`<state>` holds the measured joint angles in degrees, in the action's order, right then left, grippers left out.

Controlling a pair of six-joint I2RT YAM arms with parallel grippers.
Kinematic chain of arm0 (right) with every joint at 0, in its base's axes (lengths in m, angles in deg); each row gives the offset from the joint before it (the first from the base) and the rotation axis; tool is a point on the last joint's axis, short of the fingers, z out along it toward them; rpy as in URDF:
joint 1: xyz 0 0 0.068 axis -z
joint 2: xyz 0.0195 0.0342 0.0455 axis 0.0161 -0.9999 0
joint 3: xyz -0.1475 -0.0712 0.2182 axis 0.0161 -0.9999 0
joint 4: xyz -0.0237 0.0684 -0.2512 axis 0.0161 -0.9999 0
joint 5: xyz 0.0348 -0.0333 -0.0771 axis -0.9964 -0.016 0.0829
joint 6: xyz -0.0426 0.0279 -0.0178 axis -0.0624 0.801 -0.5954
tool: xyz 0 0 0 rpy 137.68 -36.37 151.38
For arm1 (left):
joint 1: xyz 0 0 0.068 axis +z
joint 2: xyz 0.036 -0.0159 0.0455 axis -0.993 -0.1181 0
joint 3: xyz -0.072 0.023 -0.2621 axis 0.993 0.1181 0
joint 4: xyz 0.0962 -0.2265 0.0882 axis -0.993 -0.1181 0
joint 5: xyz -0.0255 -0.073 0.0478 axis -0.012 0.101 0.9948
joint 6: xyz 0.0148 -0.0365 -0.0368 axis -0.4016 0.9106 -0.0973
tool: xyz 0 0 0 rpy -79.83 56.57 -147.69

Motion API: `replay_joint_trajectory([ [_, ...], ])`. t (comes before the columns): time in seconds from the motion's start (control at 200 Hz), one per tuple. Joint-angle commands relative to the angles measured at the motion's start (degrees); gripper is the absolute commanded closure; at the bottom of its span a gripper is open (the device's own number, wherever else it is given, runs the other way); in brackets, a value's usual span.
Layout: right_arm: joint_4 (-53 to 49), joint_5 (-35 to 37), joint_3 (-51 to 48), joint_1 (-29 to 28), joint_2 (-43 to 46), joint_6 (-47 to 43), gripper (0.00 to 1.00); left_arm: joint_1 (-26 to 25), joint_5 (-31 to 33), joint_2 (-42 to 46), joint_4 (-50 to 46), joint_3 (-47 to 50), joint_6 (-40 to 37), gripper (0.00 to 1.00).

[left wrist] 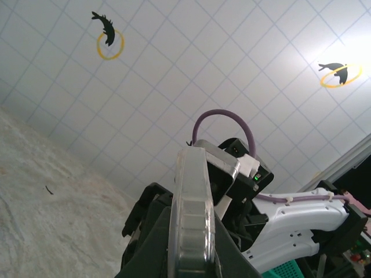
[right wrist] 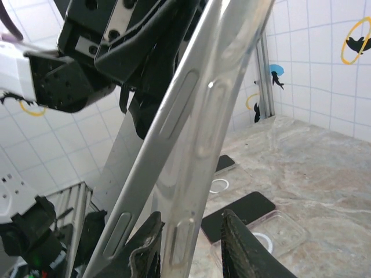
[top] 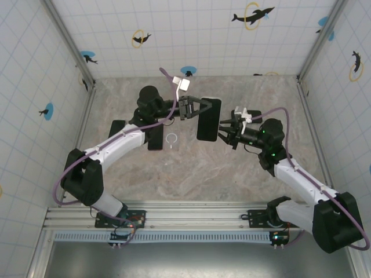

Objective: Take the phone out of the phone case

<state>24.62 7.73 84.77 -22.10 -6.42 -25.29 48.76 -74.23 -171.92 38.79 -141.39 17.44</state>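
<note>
Right wrist view puts the right gripper (right wrist: 192, 215) at the bottom of the picture, its jaws partly open and straddling the rim of the clear phone case (right wrist: 197, 133). One of its fingers (right wrist: 148, 249) lies close against the plastic, perhaps touching it, and the other stands just clear, so nothing is clamped. The case runs up through that picture as a steep slanted band, with the button cut-outs along its side showing. At its upper end the left gripper (top: 199, 109) has its jaws closed down on the case, holding it up off the table (top: 232, 174). From the top external camera the phone (top: 210, 119) is a dark upright slab between the two grippers. The left gripper is at its upper left edge and the right one at its lower right corner. The phone looks to be seated in the case, though how fully cannot be told. From the left wrist the cased phone is seen edge-on rising from between the left jaws, with the right arm's wrist just behind it. Below, on the marbled surface near the left arm, lie a dark handset (top: 155, 139) and, just beside it, a spare clear case with a white ring (top: 172, 140). White tiled walls with dolphin stickers (top: 252, 16) enclose the table.
</note>
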Motion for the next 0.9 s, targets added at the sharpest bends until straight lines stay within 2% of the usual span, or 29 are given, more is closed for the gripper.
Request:
replay_joint_trajectory([
  [0.0,10.54,-0.5,-0.37,0.27,-0.72,6.33,0.7,-0.96,-0.45,1.82,0.28,0.74,2.78,1.0],
  [0.105,15.08,0.52,-1.95,0.22,-0.96,13.12,0.69,-0.96,7.75,2.85,-1.2,1.6,3.88,1.0],
  [0.17,18.62,2.28,-3.31,0.04,-1.04,18.67,0.68,-1.38,15.28,4.14,1.35,4.22,8.32,1.0],
  [0.41,25.49,11.7,-7.56,-3.38,-0.7,36.15,0.64,-4.16,33.56,6.36,8.68,10.78,21.37,1.0],
  [0.49,26.69,13.64,-8.91,-4.57,-0.7,39.54,0.64,-4.95,36.99,6.67,10.88,12.1,24.39,1.0],
  [0.761,28.86,20.05,-11.47,-8.22,-0.9,48.3,0.65,-7.8,44.74,6.73,13.16,13.4,25.02,1.0],
  [0.896,29.54,22.06,-12.01,-8.71,-1.04,50.93,0.73,-8.12,45.16,6.21,14.24,14.07,25.72,1.0],
])
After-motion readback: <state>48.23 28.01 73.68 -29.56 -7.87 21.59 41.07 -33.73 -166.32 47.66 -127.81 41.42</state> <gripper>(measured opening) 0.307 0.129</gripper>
